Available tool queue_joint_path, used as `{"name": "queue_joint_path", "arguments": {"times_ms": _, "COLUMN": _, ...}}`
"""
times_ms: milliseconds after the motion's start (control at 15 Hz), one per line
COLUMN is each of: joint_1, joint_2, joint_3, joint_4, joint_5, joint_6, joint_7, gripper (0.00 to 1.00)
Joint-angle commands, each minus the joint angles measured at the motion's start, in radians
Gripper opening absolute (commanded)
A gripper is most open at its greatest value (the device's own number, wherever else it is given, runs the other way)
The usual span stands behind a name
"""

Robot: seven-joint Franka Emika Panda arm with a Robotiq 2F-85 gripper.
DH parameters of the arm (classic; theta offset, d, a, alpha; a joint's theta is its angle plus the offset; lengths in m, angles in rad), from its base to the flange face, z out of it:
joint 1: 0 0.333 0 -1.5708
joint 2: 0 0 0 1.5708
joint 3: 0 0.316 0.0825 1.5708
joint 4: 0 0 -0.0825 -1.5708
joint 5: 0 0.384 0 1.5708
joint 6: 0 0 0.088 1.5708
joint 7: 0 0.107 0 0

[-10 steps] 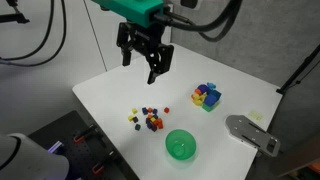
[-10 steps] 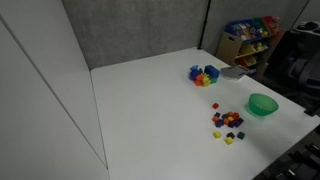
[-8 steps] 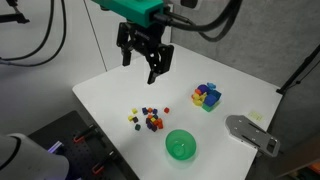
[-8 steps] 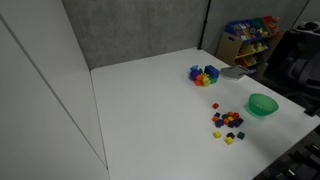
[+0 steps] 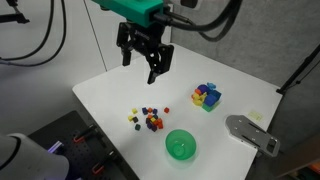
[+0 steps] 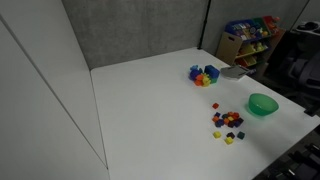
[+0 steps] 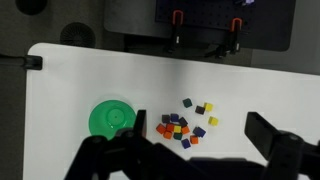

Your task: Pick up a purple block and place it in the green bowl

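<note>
The green bowl (image 5: 180,146) stands near the table's front edge and shows in both exterior views (image 6: 262,104) and the wrist view (image 7: 110,119). Beside it lies a loose cluster of tiny coloured cubes (image 5: 150,119) (image 6: 227,122). The wrist view shows a purple block (image 7: 174,117) in this cluster, with a few similar purple ones close by. My gripper (image 5: 140,66) hangs high above the table, open and empty. In the wrist view the cluster lies between its spread fingers (image 7: 198,136), far below. The gripper is out of view in an exterior view.
A bunch of bigger blue, yellow, green and purple blocks (image 5: 206,96) (image 6: 204,74) sits further back on the white table (image 5: 110,95). A grey metal fixture (image 5: 250,132) lies at one table edge. A shelf of colourful goods (image 6: 250,35) stands beyond the table.
</note>
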Motion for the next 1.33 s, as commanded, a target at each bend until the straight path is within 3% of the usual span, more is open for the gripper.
{"name": "queue_joint_path", "arguments": {"times_ms": 0, "joint_1": -0.015, "joint_2": 0.003, "joint_3": 0.022, "joint_4": -0.001, "joint_5": 0.003, "joint_6": 0.014, "joint_7": 0.008, "gripper": 1.0}}
{"name": "queue_joint_path", "arguments": {"times_ms": 533, "joint_1": 0.005, "joint_2": 0.01, "joint_3": 0.075, "joint_4": -0.033, "joint_5": 0.042, "joint_6": 0.109, "joint_7": 0.032, "gripper": 1.0}}
{"name": "queue_joint_path", "arguments": {"times_ms": 1267, "joint_1": 0.06, "joint_2": 0.097, "joint_3": 0.213, "joint_4": -0.162, "joint_5": 0.071, "joint_6": 0.462, "joint_7": 0.204, "gripper": 1.0}}
